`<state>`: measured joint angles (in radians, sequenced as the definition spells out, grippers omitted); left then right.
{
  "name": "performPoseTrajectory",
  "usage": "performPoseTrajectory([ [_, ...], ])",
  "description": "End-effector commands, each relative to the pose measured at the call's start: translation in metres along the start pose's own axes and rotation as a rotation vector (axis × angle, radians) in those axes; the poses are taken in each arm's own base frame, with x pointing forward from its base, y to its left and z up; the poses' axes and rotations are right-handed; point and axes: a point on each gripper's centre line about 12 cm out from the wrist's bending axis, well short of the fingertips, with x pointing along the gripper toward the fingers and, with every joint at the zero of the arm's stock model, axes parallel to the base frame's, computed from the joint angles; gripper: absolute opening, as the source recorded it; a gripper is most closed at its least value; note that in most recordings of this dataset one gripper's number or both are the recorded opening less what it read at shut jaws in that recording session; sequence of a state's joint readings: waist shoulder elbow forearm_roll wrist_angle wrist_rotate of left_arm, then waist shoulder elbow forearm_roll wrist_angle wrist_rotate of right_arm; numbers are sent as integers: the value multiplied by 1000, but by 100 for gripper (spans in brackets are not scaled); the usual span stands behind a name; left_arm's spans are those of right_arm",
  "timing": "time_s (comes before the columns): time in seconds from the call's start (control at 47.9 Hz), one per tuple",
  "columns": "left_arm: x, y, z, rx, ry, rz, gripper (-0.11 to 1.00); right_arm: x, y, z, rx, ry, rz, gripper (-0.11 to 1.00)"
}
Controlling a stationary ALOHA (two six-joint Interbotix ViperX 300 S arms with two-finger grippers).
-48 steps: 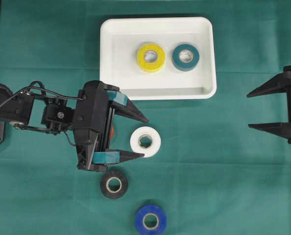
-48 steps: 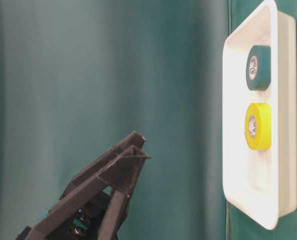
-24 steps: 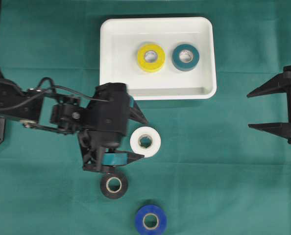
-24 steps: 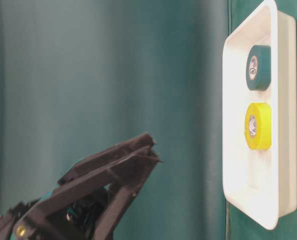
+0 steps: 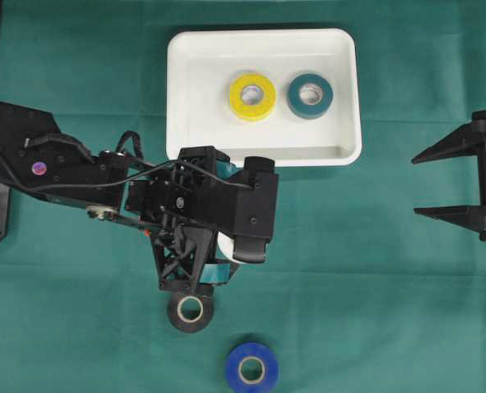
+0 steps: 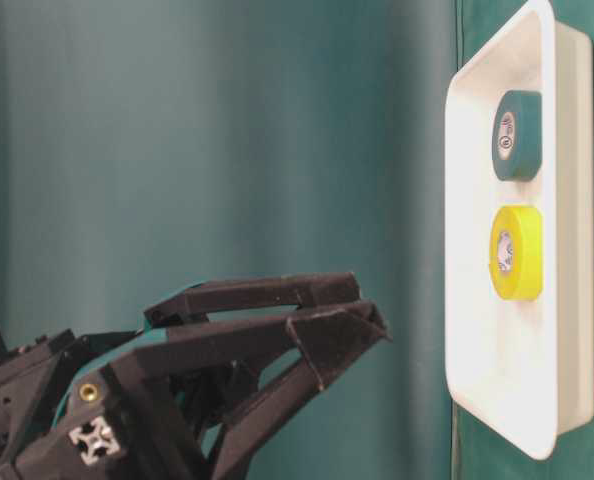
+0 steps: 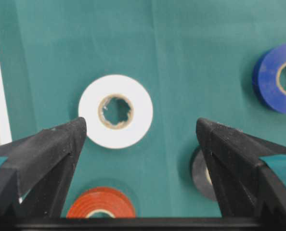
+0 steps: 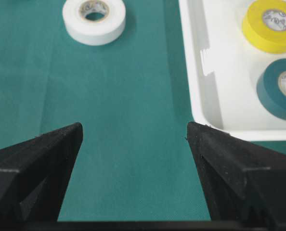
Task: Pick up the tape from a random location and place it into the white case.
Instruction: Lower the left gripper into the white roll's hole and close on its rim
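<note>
The white case (image 5: 202, 106) lies at the back middle and holds a yellow tape (image 5: 252, 96) and a teal tape (image 5: 310, 95). My left gripper (image 5: 225, 236) points down over the cloth in front of the case and covers the white tape in the overhead view. In the left wrist view the gripper (image 7: 140, 127) is open and empty. There the white tape (image 7: 115, 111) lies flat just beyond the left fingertip, and nothing touches it. My right gripper (image 5: 416, 184) is open and empty at the right edge; it also shows in its own wrist view (image 8: 134, 127).
A black tape (image 5: 190, 309) and a blue tape (image 5: 251, 368) lie near the front edge. An orange tape (image 7: 100, 208) lies under the left gripper, close to the white one. The white tape (image 8: 94, 19) and the case's rim (image 8: 196, 57) also show in the right wrist view.
My left gripper has tipped downward, so it now stands over the white tape and hides it from above. The right arm has not moved.
</note>
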<state>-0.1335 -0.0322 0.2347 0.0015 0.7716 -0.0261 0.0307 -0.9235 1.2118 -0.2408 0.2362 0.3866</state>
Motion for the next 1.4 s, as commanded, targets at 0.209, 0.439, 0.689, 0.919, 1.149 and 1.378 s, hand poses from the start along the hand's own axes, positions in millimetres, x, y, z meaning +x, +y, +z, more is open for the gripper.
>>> performPoseTrajectory([
  [0.209, -11, 1, 10, -1, -40, 2, 98, -1, 2, 10, -5, -22, 7, 87],
  [0.439, -12, 1, 11, -1, -41, 2, 98, -1, 2, 10, -6, -24, 5, 87],
  [0.689, -11, 1, 10, -1, -38, 2, 98, -1, 2, 10, -6, -24, 5, 87],
  [0.919, -11, 0, 10, 1, -46, 1, 98, -1, 2, 10, -6, -23, 5, 87],
  [1.149, -6, 0, 7, 1, -52, 1, 98, -1, 2, 10, -6, -23, 5, 87],
  [1.378, 20, 0, -11, -2, -55, -1, 98, -1, 2, 10, -6, -23, 5, 87],
])
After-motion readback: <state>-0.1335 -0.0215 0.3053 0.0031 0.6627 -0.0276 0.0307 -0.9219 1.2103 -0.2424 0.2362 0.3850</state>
